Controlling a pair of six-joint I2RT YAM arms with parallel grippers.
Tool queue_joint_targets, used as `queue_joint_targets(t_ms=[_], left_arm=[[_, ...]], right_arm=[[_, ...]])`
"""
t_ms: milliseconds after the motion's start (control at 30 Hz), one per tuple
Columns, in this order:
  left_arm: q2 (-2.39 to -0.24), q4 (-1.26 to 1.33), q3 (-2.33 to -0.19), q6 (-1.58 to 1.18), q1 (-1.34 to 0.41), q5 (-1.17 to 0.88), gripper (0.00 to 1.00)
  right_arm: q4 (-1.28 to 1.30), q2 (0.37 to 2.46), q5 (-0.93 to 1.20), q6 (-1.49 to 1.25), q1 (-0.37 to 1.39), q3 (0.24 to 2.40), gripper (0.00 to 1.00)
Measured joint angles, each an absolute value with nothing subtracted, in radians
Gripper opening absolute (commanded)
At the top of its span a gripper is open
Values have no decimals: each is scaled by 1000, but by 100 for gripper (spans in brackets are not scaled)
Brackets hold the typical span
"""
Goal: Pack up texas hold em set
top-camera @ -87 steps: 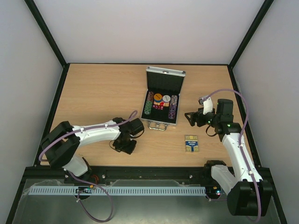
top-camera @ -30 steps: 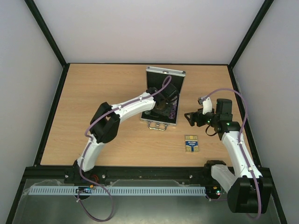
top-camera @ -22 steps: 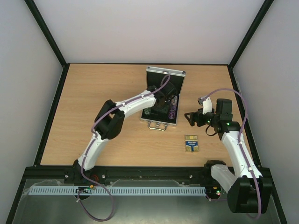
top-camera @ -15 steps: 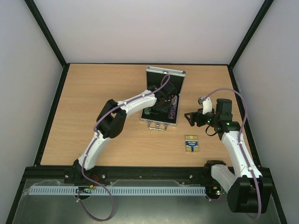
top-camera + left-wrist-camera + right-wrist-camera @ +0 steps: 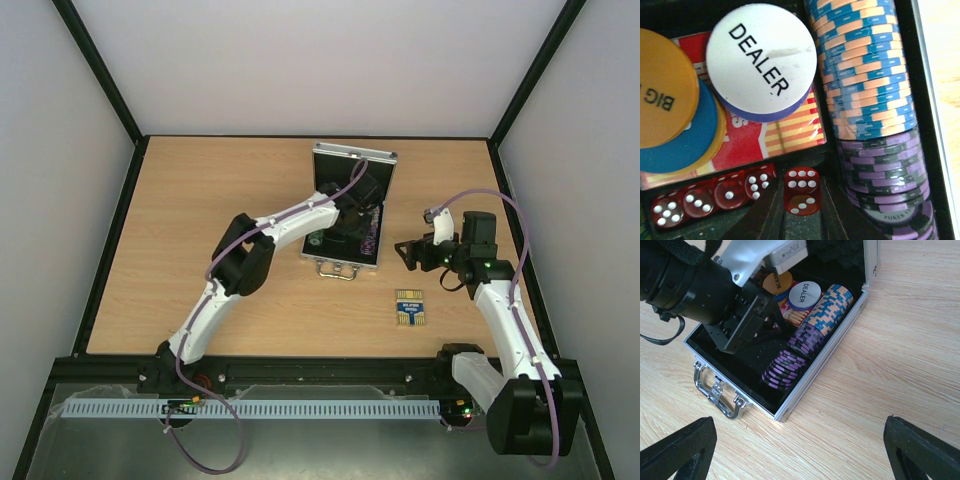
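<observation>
The silver case (image 5: 353, 153) lies open mid-table, its rim (image 5: 826, 360) and metal handle (image 5: 715, 390) towards me. Inside it stand rows of poker chips, blue-orange (image 5: 865, 65) and purple (image 5: 890, 175). My left gripper (image 5: 800, 198) is down inside the case, shut on a red die (image 5: 801, 189) just right of a row of several dice (image 5: 710, 196). The blue-and-yellow card deck box (image 5: 410, 307) lies flat on the table, in front of the case and to its right. My right gripper (image 5: 408, 252) hovers open, right of the case, with nothing between its fingers.
A white DEALER button (image 5: 762, 60) and yellow (image 5: 660, 95) and blue (image 5: 680, 145) buttons rest on a red card pack (image 5: 790, 135) in the case. The raised lid (image 5: 840, 250) stands behind. Black frame posts and grey walls bound the table.
My left arm has swung from the near left of the table up to the case and gone down into it. The right arm has stayed put.
</observation>
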State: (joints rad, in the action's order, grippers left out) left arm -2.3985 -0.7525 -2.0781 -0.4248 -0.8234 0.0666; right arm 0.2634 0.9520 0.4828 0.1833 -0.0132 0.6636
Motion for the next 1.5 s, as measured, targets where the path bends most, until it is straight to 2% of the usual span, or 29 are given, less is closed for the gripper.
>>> queue_joint_targets(t_ms=[167, 233, 567, 1000, 1167, 1267, 1367, 1500], left_arm=[[-2426, -748, -2090, -426, -823, 62, 14], [-2427, -749, -2094, -426, -823, 64, 19], [-2431, -744, -2094, -427, -823, 67, 25], [-2384, -745, -2087, -428, -825, 79, 24], [-2367, -736, -2086, -430, -826, 74, 19], [-2367, -735, -2084, -429, -826, 70, 20], [-2367, -732, -2084, -427, -826, 68, 28], [-2367, -731, -2084, -426, -826, 72, 25]], right_arm=[[263, 952, 481, 183, -13, 664, 92], [263, 952, 480, 183, -13, 664, 93], [263, 952, 480, 183, -13, 664, 93], [263, 962, 479, 183, -13, 663, 93], [263, 962, 479, 183, -13, 663, 93], [263, 962, 477, 183, -13, 663, 93], [263, 962, 475, 183, -13, 663, 93], [263, 962, 473, 183, -13, 663, 93]])
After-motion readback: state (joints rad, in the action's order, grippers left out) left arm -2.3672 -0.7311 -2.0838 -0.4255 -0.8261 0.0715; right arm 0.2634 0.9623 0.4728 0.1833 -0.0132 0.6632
